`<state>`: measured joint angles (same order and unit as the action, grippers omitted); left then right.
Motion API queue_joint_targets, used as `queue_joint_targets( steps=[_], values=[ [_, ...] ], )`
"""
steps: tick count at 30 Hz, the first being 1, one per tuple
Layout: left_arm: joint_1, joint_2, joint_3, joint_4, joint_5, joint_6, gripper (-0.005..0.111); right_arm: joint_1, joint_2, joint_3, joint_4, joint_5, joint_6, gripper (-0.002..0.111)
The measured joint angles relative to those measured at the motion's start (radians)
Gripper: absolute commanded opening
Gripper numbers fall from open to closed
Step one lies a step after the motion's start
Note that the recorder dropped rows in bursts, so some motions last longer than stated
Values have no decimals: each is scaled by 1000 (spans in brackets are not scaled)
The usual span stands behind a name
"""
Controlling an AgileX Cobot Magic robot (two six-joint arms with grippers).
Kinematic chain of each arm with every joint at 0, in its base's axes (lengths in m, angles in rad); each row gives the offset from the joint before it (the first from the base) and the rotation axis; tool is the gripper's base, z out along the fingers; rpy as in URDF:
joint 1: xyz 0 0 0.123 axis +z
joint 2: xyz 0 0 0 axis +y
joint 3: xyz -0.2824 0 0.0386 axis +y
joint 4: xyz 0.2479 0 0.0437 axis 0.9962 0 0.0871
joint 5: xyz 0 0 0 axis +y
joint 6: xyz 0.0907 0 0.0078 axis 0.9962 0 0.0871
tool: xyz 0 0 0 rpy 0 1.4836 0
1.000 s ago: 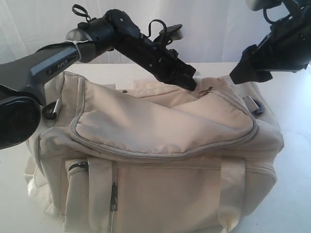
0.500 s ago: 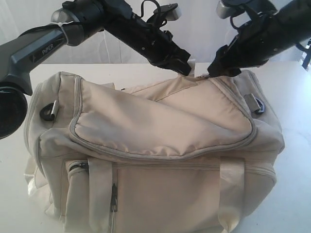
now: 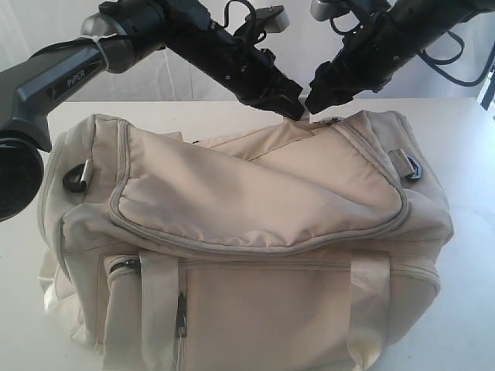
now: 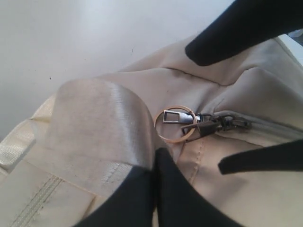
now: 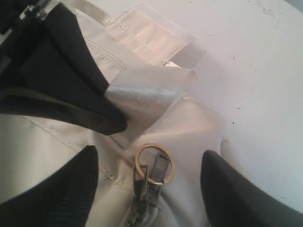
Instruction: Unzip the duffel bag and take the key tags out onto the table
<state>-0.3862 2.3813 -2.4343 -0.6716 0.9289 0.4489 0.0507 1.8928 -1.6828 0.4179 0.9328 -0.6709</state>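
A large cream fabric duffel bag (image 3: 255, 201) with grey zipper trim sits on its base on the plain white worktop (image 3: 464, 154), filling most of the exterior view. Its curved top flap lies shut, with the zip closed along the edge. Both black arms reach down to the same spot on the upper back edge of the bag, where the zip ends.

The left hand (image 3: 290, 104) is closed, its two fingers pressed together on a cream satin webbing strap (image 4: 99, 123). The strap rises from the bag into the pinch as a raised fold.

Just beside that strap lies a thin brass-coloured zip-pull ring (image 5: 154, 163), threaded through a small metal zipper tab and resting flat on the fabric.

The right hand (image 3: 315, 99) stands open over the ring, with one dark finger (image 5: 57, 189) on each side of it. Neither finger touches the ring. Its tips sit close to those of the left hand, almost meeting above the zip end.
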Motion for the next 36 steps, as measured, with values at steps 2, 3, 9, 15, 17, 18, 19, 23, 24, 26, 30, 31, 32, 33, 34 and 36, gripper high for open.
queue_joint_targets(
  steps=[2, 3, 9, 15, 17, 18, 19, 23, 24, 26, 30, 31, 32, 33, 34, 36],
  values=[
    [0, 0, 0, 0, 0, 0, 0, 0, 24, -34, -5, 30, 10, 57],
    [0, 0, 0, 0, 0, 2, 0, 0, 36, -50, -7, 42, 12, 57],
    [0, 0, 0, 0, 0, 6, 0, 0, 90, -109, -21, 102, 34, 57],
    [0, 0, 0, 0, 0, 16, 0, 0, 119, -131, -30, 123, 42, 52],
    [0, 0, 0, 0, 0, 16, 0, 0, 124, -131, -34, 127, 42, 48],
    [0, 0, 0, 0, 0, 16, 0, 0, 124, -131, -36, 128, 42, 45],
    [0, 0, 0, 0, 1, 16, 0, 0, 124, -131, -39, 130, 48, 43],
    [0, 0, 0, 0, 1, 16, 0, 0, 124, -132, -45, 132, 64, 34],
    [0, 0, 0, 0, 1, 16, 0, 0, 124, -132, -47, 132, 67, 29],
    [0, 0, 0, 0, 1, 16, 0, 0, 124, -132, -48, 132, 68, 19],
    [0, 0, 0, 0, 1, 16, 0, 0, 124, -132, -48, 132, 68, 0],
    [0, 0, 0, 0, 1, 16, 0, 0, 124, -132, -48, 130, 68, 0],
    [0, 0, 0, 0, 1, 17, 0, 0, 124, -132, -46, 130, 68, 0],
    [0, 0, 0, 0, 1, 17, 0, 0, 124, -134, -46, 130, 69, 0],
    [0, 0, 0, 0, 1, 17, 0, 0, 124, -137, -46, 128, 69, 0],
    [0, 0, 0, 0, 1, 17, 0, 0, 124, -143, -44, 128, 72, 0]
  ],
)
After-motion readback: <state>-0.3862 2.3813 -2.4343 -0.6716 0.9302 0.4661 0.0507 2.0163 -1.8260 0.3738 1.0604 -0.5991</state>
